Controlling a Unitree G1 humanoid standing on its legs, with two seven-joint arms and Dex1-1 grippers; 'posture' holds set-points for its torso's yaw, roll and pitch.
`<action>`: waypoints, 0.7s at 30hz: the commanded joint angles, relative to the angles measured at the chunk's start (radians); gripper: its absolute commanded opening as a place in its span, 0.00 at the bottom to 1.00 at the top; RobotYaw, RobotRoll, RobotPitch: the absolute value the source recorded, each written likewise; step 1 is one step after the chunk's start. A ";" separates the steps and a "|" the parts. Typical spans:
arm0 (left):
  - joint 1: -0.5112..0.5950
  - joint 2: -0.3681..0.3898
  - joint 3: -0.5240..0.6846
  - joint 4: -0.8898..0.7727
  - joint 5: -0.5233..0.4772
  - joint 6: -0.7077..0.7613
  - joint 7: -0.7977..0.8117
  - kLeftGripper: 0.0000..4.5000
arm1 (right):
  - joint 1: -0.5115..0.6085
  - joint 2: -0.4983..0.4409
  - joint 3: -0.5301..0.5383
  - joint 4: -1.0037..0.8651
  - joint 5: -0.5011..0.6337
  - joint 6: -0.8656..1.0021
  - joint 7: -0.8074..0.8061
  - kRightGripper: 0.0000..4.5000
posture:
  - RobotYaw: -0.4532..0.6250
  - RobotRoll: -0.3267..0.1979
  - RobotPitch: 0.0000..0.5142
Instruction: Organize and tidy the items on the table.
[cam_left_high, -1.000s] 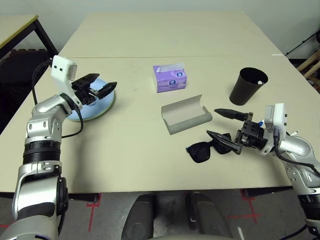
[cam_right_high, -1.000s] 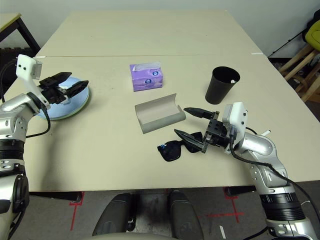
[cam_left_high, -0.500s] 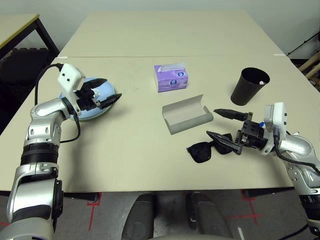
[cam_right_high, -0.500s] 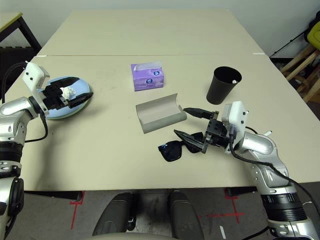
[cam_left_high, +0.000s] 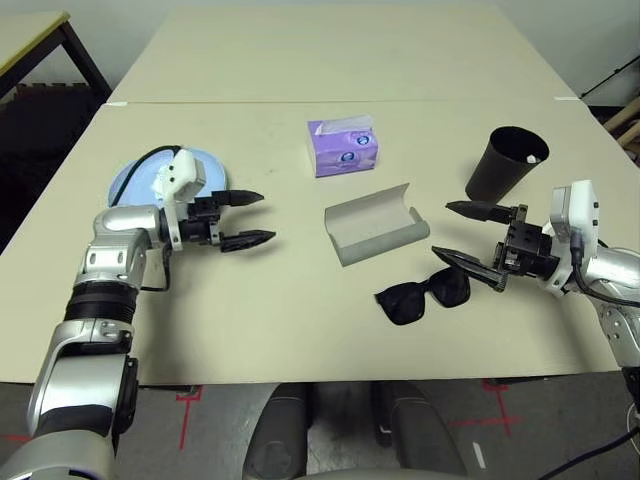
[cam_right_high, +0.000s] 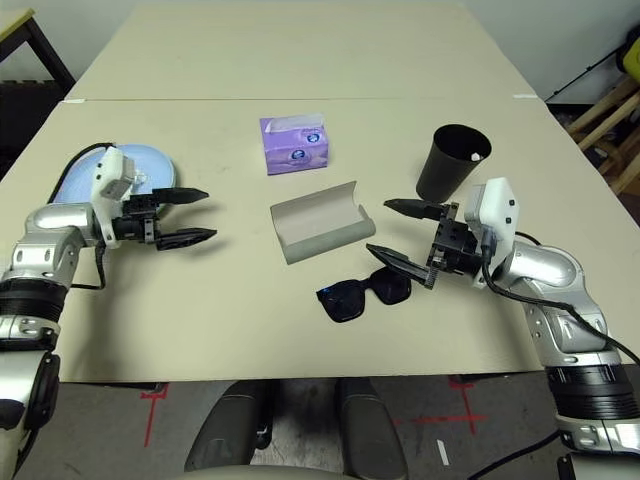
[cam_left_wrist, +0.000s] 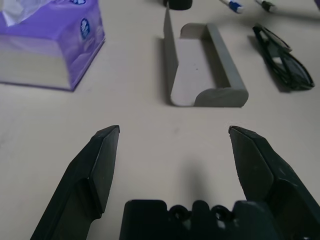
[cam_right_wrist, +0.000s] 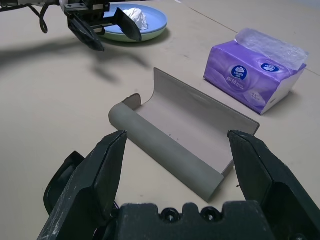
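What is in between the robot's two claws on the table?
The open grey glasses case lies between the left gripper and the right gripper, as the head views show.

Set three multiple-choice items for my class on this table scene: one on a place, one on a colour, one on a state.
1. Where do the black sunglasses lie?
A. inside the cup
B. on the table, near the open case
C. on the plate

2. What colour is the tissue pack?
A. purple
B. red
C. yellow

3. How is the grey glasses case?
A. shut
B. open and empty
C. open with sunglasses inside

Answers: 1 B, they lie on the bare table beside the case; 2 A, its wrapper is purple; 3 B, its lid stands up and nothing lies inside.
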 joint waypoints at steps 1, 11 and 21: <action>-0.007 -0.004 -0.004 -0.027 -0.016 -0.009 -0.033 0.99 | 0.022 -0.019 -0.016 -0.047 0.015 0.029 0.001 1.00 | 0.47 0.62 0.36; 0.035 0.002 -0.008 -0.165 -0.051 -0.042 -0.123 0.99 | -0.021 -0.033 0.001 -0.049 0.011 0.048 0.031 1.00 | 0.48 0.62 0.36; 0.161 -0.011 0.014 -0.342 -0.141 0.049 -0.056 0.99 | -0.065 -0.006 0.042 -0.042 0.005 0.071 0.047 1.00 | 0.48 0.62 0.35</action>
